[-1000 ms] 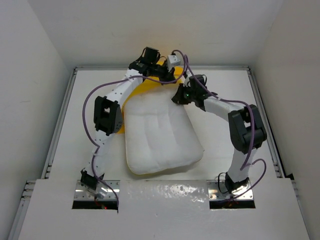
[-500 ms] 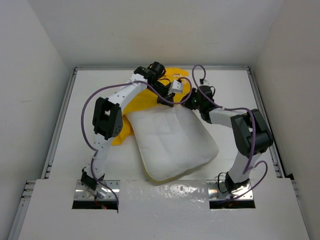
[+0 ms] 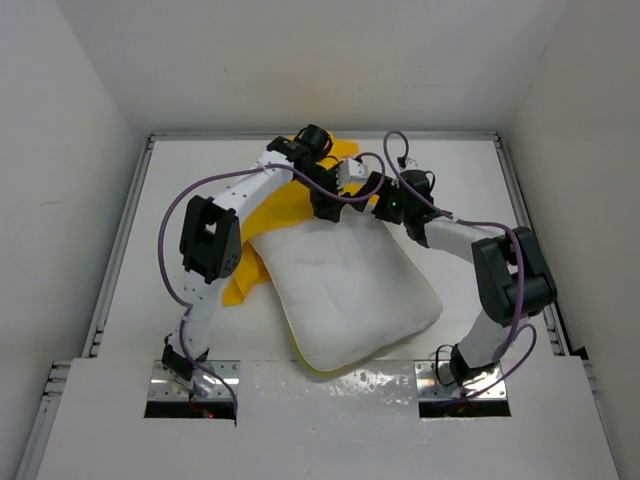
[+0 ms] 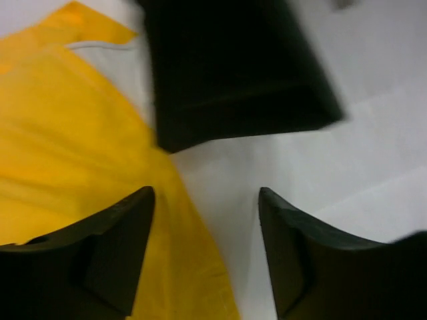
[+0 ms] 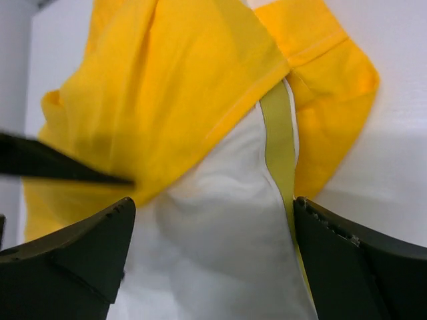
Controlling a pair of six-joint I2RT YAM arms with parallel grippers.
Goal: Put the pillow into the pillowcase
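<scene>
The white quilted pillow (image 3: 350,290) lies slantwise mid-table, its far end at the yellow pillowcase (image 3: 268,205), which is bunched along its left side and far edge. In the right wrist view the pillowcase (image 5: 167,87) drapes over the pillow's (image 5: 213,253) far corner, beside the yellow-green edge band (image 5: 279,133). My right gripper (image 5: 212,203) (image 3: 373,192) is open, with the pillow corner lying between its spread fingers. My left gripper (image 4: 205,193) (image 3: 323,205) is open over the seam where pillowcase (image 4: 73,153) meets pillow (image 4: 280,153).
A black gripper part (image 4: 233,67) sits close ahead of the left fingers. Both arms crowd together at the pillow's far end. White walls (image 3: 90,120) enclose the table on three sides, with a metal rail (image 3: 120,250) along the left.
Both grippers were shut and now stand open, having let go of the fabric. Earlier the arms pulled back toward me, and the pillow swung right and turned.
</scene>
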